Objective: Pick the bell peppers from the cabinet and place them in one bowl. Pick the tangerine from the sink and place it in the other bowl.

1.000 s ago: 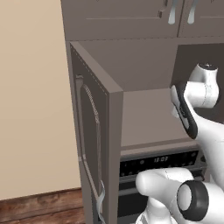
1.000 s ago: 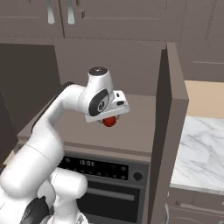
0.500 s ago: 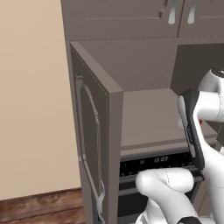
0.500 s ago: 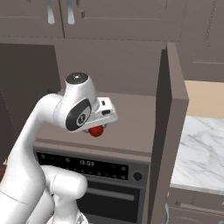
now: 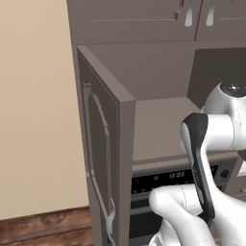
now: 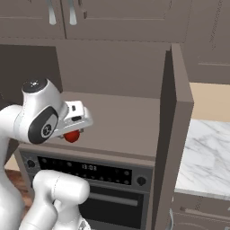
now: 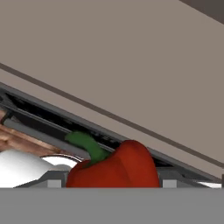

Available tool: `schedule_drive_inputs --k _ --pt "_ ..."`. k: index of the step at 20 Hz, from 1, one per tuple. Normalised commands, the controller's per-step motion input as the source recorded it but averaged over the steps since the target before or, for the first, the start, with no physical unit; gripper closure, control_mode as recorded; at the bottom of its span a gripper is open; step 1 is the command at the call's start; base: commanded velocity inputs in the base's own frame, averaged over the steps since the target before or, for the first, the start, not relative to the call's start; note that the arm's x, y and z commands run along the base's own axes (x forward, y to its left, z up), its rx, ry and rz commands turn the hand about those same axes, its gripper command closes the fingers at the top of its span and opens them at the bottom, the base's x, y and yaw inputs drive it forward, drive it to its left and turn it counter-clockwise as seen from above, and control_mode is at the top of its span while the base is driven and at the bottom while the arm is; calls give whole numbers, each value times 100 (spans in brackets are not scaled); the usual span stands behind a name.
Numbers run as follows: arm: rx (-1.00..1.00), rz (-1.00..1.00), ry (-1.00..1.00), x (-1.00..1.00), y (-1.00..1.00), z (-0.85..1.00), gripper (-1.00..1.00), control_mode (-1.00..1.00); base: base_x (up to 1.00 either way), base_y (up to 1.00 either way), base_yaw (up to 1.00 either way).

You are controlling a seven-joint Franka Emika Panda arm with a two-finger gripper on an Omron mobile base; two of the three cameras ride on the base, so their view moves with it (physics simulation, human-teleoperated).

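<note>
- The scene is a kitchen in grey-brown wood: a tall cabinet with an open shelf niche stands against a beige wall, with upper cupboards above it.
- A red bell pepper with a green stem hangs under the hand, out over the front edge of the niche shelf; in the hand view the bell pepper sits right between the finger bases, stem pointing up-left.
- The gripper is closed about the pepper, its jaws set fairly wide around it.
- Below the shelf sits the black oven; its display shows pale digits, too small to read surely.
- The cabinet's hinged door stands open at the left.
- A white marble counter lies to the right.
</note>
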Motion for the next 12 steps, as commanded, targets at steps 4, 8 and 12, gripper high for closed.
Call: schedule_drive_inputs --k 4,8,12 --pt "0 0 0 -17 36 34 100 -100 0 0 0" --pt "0 0 0 -18 4 41 100 -100 0 0 0" --pt "0 0 0 -2 0 6 100 -100 0 0 0"
